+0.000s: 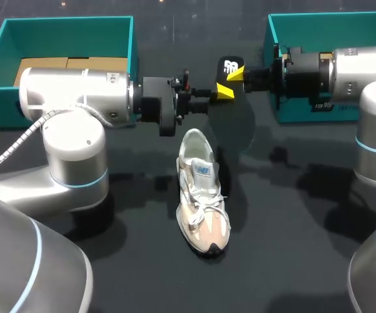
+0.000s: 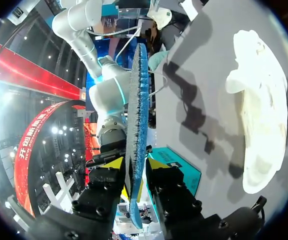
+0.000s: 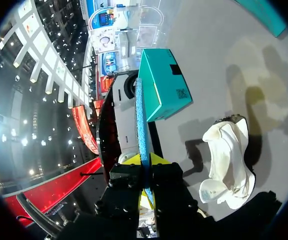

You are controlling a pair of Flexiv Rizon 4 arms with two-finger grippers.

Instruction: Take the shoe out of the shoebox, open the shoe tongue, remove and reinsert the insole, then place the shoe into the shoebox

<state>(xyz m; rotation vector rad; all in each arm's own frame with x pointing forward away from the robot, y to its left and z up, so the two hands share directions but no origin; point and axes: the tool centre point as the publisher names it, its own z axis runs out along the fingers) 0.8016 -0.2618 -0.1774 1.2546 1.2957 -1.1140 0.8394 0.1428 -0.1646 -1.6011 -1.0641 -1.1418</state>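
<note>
Only my right gripper (image 3: 144, 160) is clamped on the insole (image 1: 230, 67), held in the air past the heel of the shoe (image 1: 203, 195) lying on the table (image 1: 292, 248), so I'd shut the left one on it too, then release only one before feeding it in toe-first.

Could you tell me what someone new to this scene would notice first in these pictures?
First the dark insole, held in mid-air above the table's middle and gripped by the right tool, with the left tool's fingers around it but not yet shut. Just below it a pale sneaker lies on the dark table, toe toward the robot. Two teal boxes stand at the back: the left shoebox and the right shoebox.
</note>
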